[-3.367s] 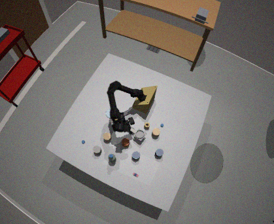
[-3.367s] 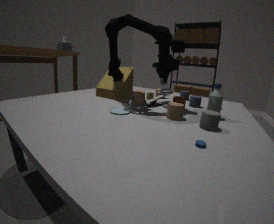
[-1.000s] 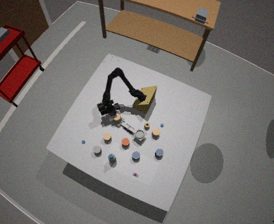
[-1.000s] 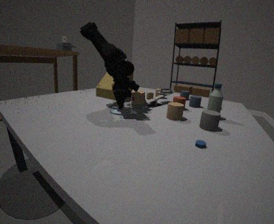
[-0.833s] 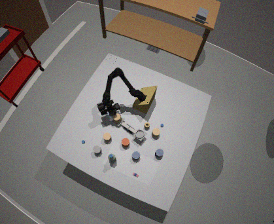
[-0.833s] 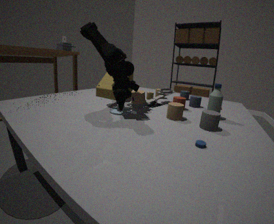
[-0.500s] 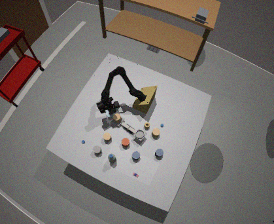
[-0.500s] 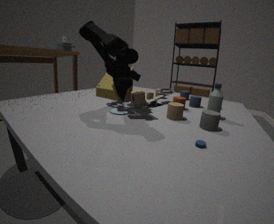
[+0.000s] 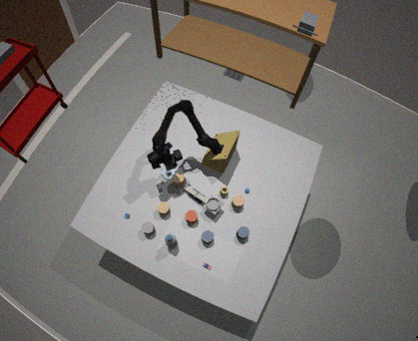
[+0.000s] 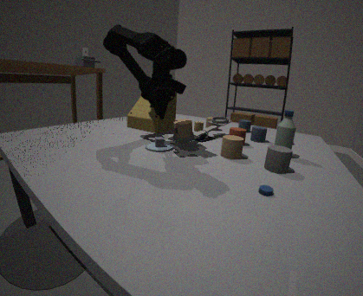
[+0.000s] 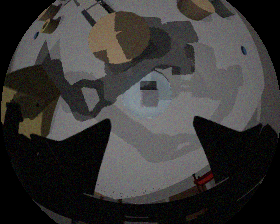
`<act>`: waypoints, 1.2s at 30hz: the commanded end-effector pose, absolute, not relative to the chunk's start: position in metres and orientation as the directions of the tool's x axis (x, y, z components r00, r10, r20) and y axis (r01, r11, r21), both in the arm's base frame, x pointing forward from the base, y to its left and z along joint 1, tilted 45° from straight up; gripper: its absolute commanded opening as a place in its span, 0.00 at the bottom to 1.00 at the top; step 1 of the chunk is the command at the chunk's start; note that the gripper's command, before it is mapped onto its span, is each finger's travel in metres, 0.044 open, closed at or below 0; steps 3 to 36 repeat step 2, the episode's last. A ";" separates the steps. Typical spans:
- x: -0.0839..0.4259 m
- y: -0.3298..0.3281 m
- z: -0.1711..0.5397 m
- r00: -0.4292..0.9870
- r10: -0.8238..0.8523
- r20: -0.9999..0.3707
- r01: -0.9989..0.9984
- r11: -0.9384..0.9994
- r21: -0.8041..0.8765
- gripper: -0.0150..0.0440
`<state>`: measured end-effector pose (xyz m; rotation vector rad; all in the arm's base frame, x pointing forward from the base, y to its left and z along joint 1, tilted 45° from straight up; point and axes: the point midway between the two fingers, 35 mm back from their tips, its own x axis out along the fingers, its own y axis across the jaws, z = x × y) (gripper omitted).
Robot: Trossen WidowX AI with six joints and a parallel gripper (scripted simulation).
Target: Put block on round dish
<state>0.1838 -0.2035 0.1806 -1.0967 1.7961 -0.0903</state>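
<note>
block (image 10: 159, 142) (image 11: 148, 85) sits on the round dish (image 9: 168, 174) (image 10: 150, 148) (image 11: 132, 100), below my wide, empty end effector (image 9: 170, 169) (image 10: 162, 117) (image 11: 154, 121). the tan cup (image 9: 179, 178) (image 10: 183, 131) (image 11: 120, 38) stands just beside the dish, so i judge the retreat should go up, away from it.

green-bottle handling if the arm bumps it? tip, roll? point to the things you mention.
The bottle (image 9: 171, 240) (image 10: 285, 131) would probably tip before sliding far if pushed near its blue cap (image 9: 170, 237) (image 10: 289, 113), being tall and narrow. Once down, its round body would likely roll. The smooth sides suggest a stiff shell; weight I can't judge.
</note>
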 end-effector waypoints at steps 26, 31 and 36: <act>0.184 -0.203 0.182 -0.102 -0.710 -0.697 -0.632 0.587 -0.506 1.00; 0.184 -0.203 0.182 -0.102 -0.710 -0.697 -0.632 0.587 -0.506 1.00; 0.184 -0.203 0.182 -0.102 -0.710 -0.697 -0.632 0.587 -0.506 1.00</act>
